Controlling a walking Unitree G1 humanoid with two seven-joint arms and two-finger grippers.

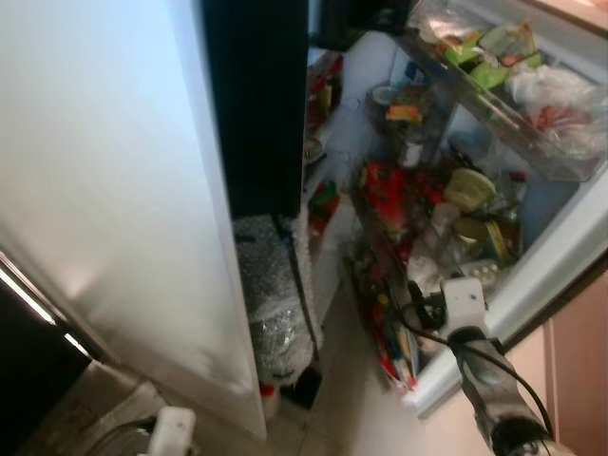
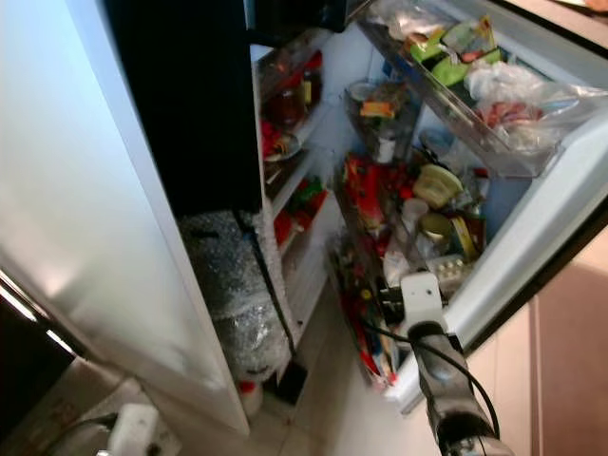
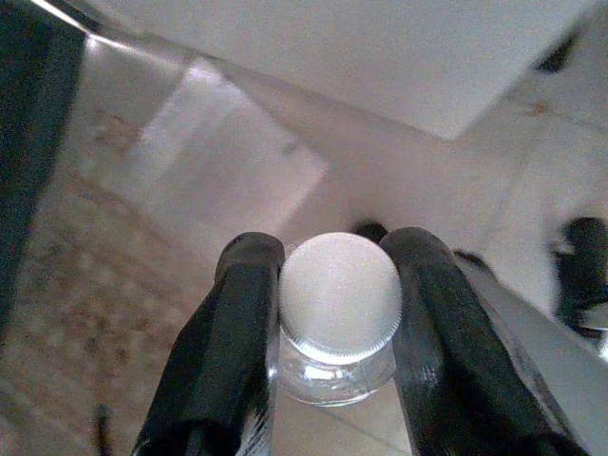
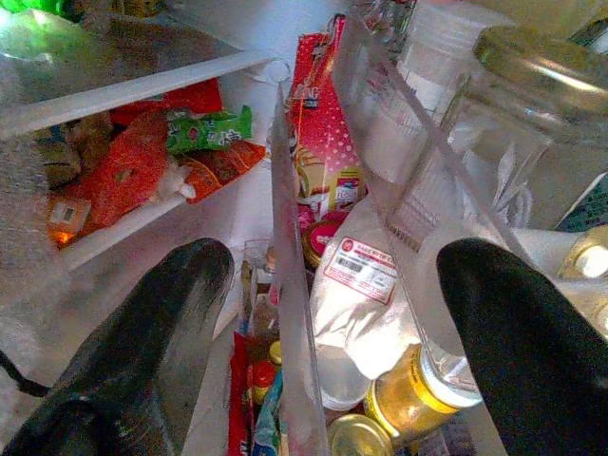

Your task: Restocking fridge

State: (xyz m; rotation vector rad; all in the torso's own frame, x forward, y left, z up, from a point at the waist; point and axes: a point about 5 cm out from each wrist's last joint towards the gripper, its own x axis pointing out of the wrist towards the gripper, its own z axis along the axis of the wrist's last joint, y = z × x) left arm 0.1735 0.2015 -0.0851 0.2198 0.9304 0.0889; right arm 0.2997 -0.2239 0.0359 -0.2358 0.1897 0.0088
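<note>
My left gripper point(image 3: 337, 271) is shut on a small clear bottle with a white screw cap point(image 3: 339, 294), its neck held between the two black fingers point(image 3: 237, 323) low over the floor. The left arm point(image 1: 171, 432) sits at the bottom left, below the white door. My right gripper point(image 4: 328, 266) is open and points into the crowded shelves of the open fridge door point(image 1: 532, 275). Its arm point(image 1: 470, 318) reaches up from the lower right. Just ahead of its fingers are a glass jar with a gold lid point(image 4: 532, 104), a red packet point(image 4: 323, 161) and gold-capped bottles point(image 4: 404, 404).
A wide white door panel point(image 1: 104, 190) fills the left side. The fridge interior point(image 2: 294, 123) holds packed shelves. A bubble-wrapped bundle point(image 1: 275, 304) stands at its base. The top door bin point(image 1: 513, 85) carries green packets and bags. Pale floor tiles point(image 1: 342, 399) lie between the doors.
</note>
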